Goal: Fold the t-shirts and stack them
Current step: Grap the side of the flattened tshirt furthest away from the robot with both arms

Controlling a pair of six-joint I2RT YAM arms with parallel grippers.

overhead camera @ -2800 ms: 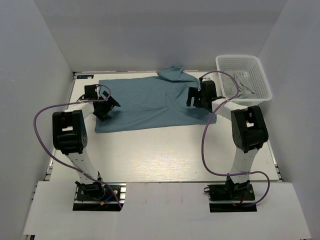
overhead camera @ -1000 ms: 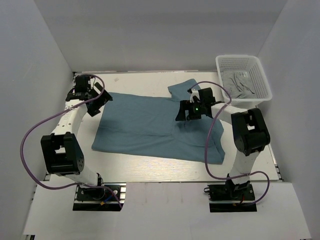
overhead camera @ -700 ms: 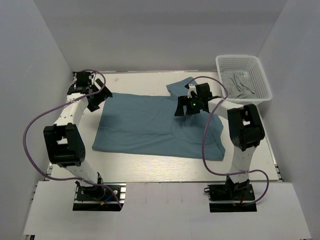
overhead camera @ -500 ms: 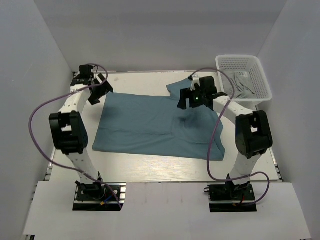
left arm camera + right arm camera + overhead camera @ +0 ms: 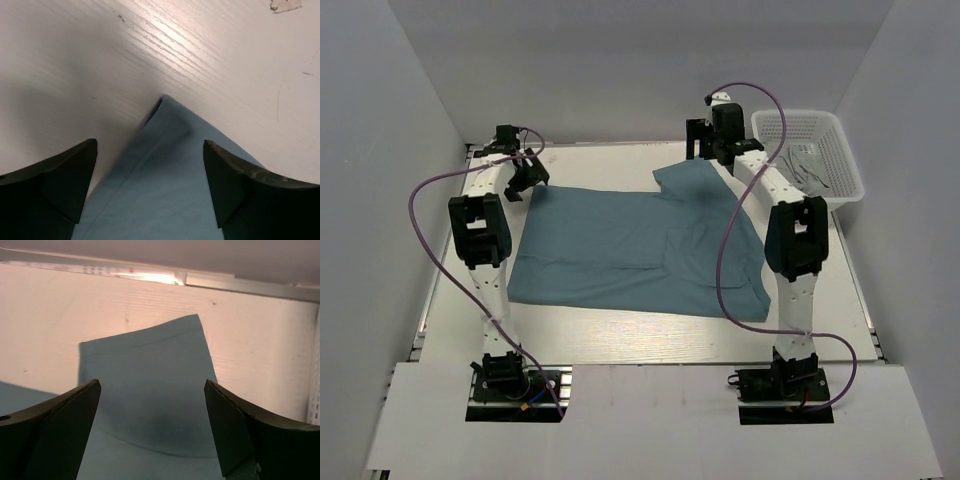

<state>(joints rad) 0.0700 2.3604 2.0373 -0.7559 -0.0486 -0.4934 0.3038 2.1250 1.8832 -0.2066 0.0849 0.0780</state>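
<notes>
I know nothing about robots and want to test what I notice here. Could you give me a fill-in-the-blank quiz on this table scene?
1. Spread out on the table there is ____ t-shirt.
2. The left gripper and the right gripper both have their jaws ____.
3. The white basket stands at the table's far ____ corner.
Missing words: one; open; right.
</notes>
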